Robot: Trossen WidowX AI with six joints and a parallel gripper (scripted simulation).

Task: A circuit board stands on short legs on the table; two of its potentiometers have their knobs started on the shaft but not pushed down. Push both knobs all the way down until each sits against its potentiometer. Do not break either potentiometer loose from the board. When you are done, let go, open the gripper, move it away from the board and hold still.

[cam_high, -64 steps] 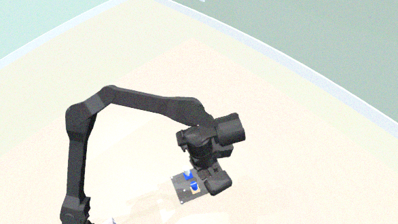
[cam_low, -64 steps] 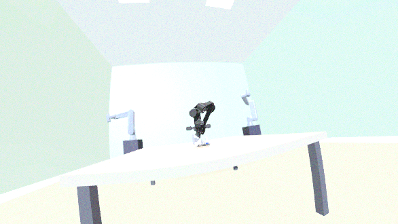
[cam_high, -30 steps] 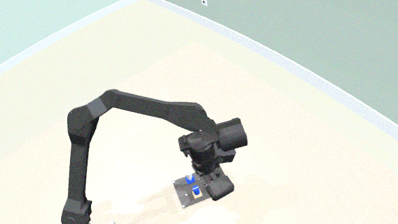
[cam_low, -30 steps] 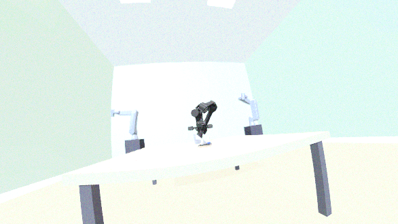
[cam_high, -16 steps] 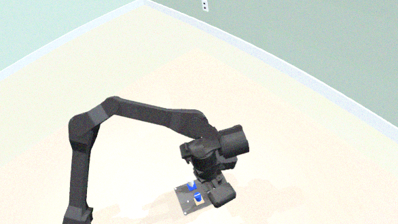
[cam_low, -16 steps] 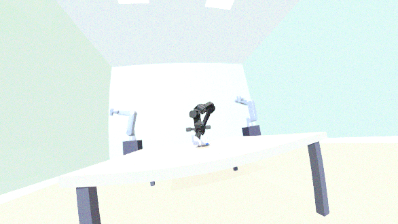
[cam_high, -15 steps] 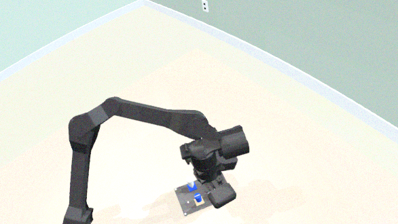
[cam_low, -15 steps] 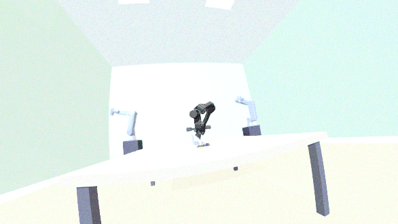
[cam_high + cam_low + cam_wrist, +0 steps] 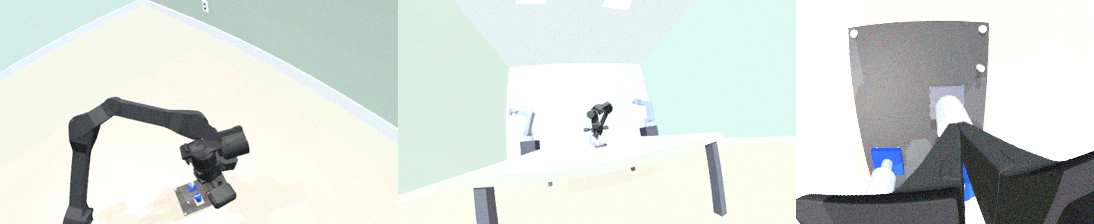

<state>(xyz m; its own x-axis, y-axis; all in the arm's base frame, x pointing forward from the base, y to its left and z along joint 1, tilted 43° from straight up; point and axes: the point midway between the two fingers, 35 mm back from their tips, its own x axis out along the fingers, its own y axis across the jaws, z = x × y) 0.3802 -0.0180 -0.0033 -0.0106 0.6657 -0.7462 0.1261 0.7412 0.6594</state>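
Note:
The circuit board (image 9: 184,206) (image 9: 896,75) stands low on the table under the arm. In the wrist view my gripper (image 9: 956,131) (image 9: 595,136) is shut with nothing between its fingers. Its tips overlap the top end of a tall white knob (image 9: 951,109) on the grey potentiometer (image 9: 938,92); whether they touch it I cannot tell. Another white knob (image 9: 882,180) (image 9: 191,184) stands on the blue potentiometer (image 9: 886,153) (image 9: 192,189). A blue knob (image 9: 198,197) (image 9: 969,189) sits on a tan potentiometer (image 9: 201,203), mostly hidden by the fingers in the wrist view. The gaps under the knobs are not readable.
White pins (image 9: 854,33) (image 9: 982,29) mark the board's corners, and another small white post (image 9: 980,68) stands near its right edge. Two pale arms (image 9: 530,123) (image 9: 649,110) stand behind the table (image 9: 534,173), far from the board.

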